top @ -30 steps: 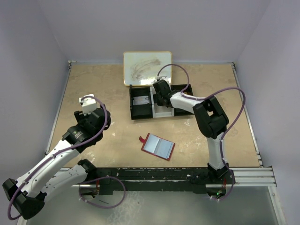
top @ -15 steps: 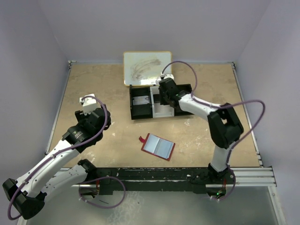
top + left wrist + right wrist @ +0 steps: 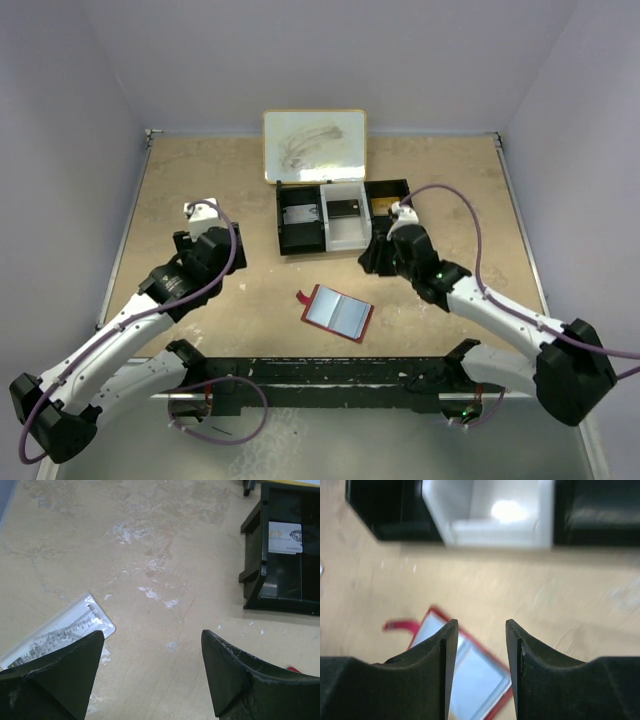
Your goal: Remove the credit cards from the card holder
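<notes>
Two grippers, both empty from where I'm standing. The left gripper hangs over the bare table with its jaws spread wide, and a pale printed card lies flat beside one finger, text too small to read. The right gripper sits low just in front of the black tray, jaws partly apart with nothing between them, though that wrist view is blurry, so take it loosely. The card holder lies open and flat near the front edge, between the arms, red tab poking left, pale blue sleeves up. The tray has a white card in its left bin and a dark one in the white middle bin.
</notes>
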